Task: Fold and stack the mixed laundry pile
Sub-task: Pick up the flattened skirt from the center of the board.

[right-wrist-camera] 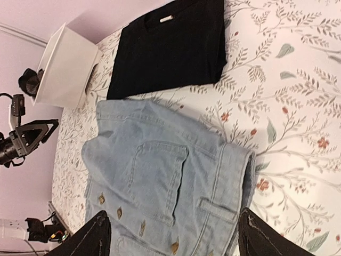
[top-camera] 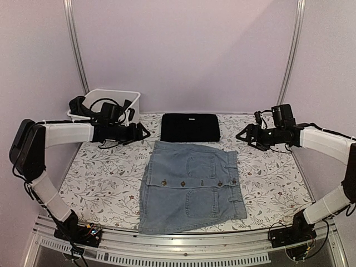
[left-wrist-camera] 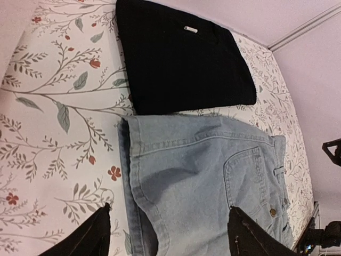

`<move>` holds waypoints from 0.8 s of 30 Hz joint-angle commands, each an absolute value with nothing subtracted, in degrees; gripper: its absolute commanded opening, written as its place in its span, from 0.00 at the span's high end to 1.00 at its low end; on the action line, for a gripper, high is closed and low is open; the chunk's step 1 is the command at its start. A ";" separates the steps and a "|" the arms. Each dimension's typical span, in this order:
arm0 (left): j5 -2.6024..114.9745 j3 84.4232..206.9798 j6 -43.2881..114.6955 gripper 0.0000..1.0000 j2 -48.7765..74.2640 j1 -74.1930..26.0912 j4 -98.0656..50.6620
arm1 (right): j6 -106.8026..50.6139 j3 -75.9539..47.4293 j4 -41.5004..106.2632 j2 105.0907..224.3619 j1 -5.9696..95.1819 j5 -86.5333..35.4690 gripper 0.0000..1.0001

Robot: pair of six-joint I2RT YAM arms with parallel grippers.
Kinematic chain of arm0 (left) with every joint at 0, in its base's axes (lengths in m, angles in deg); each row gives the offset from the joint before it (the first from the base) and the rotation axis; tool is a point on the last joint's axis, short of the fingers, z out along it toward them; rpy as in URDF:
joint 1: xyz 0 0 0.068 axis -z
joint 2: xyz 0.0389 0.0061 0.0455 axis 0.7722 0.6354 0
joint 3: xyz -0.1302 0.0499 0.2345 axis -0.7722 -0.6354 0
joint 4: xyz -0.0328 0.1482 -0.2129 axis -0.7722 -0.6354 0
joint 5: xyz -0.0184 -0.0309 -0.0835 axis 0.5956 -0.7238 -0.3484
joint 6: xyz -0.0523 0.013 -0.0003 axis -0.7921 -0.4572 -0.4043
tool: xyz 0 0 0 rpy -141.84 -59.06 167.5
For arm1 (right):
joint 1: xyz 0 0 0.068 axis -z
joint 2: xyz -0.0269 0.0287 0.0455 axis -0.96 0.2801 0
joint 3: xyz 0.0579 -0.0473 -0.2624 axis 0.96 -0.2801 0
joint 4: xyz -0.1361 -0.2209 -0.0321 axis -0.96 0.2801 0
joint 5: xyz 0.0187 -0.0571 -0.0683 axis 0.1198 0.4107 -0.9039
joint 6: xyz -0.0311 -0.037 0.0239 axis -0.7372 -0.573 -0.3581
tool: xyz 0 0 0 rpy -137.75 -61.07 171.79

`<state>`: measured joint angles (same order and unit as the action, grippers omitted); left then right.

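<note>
Two folded pieces lie adjacent: denim garment (top-camera: pixel 189 186) and black cloth (top-camera: pixel 190 127).

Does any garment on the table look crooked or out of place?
Slightly. The folded denim garment lies a little askew: its left edge slants outward toward the near side, unlike the squarely folded black cloth behind it. It sits in front of the cloth, not stacked. Nothing looks spilled or damaged.

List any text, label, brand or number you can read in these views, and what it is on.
No text reads in any view.
White neck tag on the folded black garment: too small to read.
Metal buttons on the light blue denim garment: any stamping is too small to tell.
</note>
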<state>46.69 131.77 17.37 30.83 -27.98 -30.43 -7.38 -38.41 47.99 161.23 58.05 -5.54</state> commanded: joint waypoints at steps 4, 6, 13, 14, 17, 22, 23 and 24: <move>43.84 144.35 25.51 0.27 46.59 -30.61 -32.31 | -16.78 -27.62 42.87 181.92 60.59 -11.56 0.22; 42.39 146.62 26.56 0.30 49.58 -31.34 -32.15 | -17.87 -25.86 41.88 185.65 61.76 -10.53 0.22; 39.01 153.77 28.51 0.34 58.92 -32.46 -32.86 | -20.97 -20.28 40.32 195.63 63.23 -2.58 0.23; 38.53 154.65 28.74 0.34 60.11 -32.50 -33.27 | -21.14 -19.46 40.36 197.42 63.26 -2.05 0.23; 35.83 157.11 29.49 0.34 62.99 -32.47 -34.08 | -22.44 -17.18 41.42 201.73 63.36 -1.41 0.25; 32.84 156.39 29.74 0.35 63.94 -32.50 -32.65 | -25.05 -17.25 41.95 204.24 63.36 2.64 0.26; 32.73 156.33 29.79 0.36 64.13 -32.42 -32.58 | -25.42 -17.98 41.57 204.04 63.33 3.59 0.26; 32.38 156.39 29.92 0.37 64.42 -32.47 -32.74 | -25.68 -18.71 41.38 203.37 63.40 4.47 0.25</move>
<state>35.48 156.05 28.54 63.70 -32.16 -32.59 -23.01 -17.15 40.61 202.30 63.32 0.28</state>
